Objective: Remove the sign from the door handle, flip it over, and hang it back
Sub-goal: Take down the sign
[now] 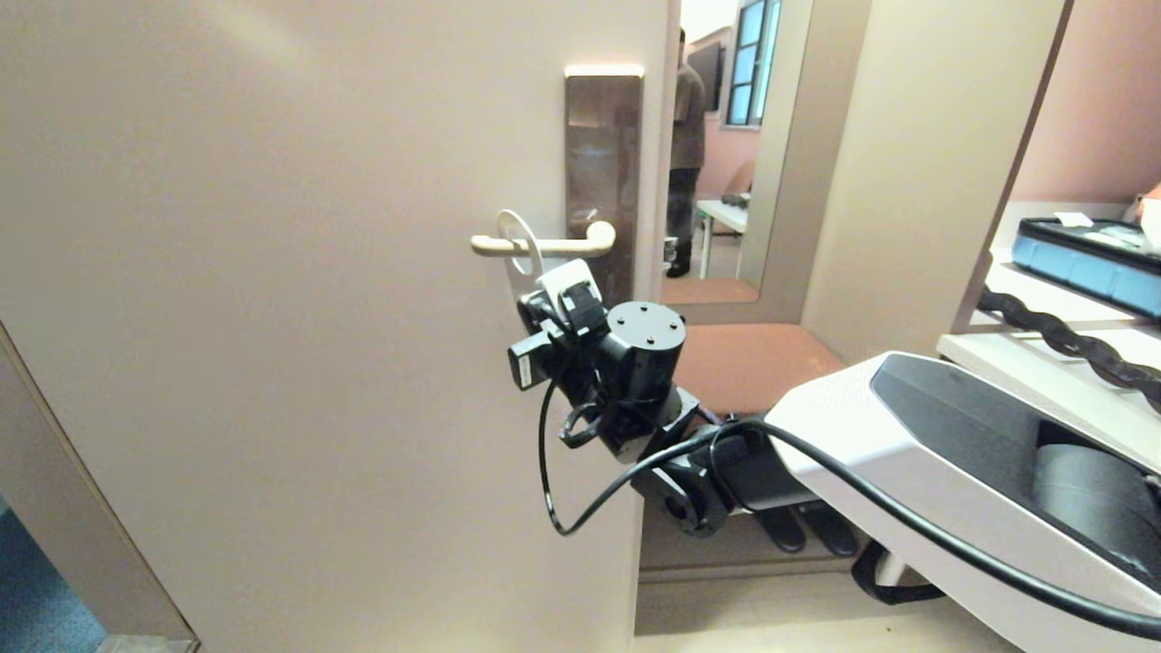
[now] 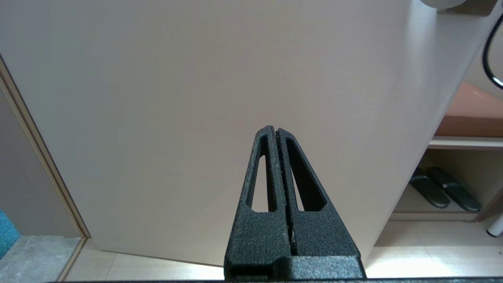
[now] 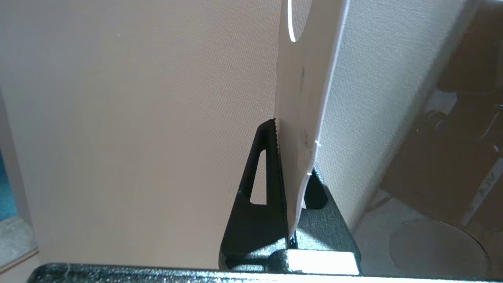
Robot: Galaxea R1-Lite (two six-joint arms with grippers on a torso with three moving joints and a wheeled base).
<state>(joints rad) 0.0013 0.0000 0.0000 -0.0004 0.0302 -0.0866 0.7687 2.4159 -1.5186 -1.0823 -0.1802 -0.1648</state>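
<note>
One arm at work: the right arm (image 1: 717,453) reaches up from the lower right of the head view to frame centre, wrist bent upward, right gripper (image 1: 555,288) just below the handle (image 1: 544,244). Its jaws are clamped on the sign's (image 3: 304,114) lower part; the sign's white loop circles the handle against the door (image 1: 272,317). Left gripper (image 2: 277,135) pressed closed, empty, pointing at the bare door panel.

Head view down at the door (image 1: 272,317), both wrist views close against that same door.
</note>
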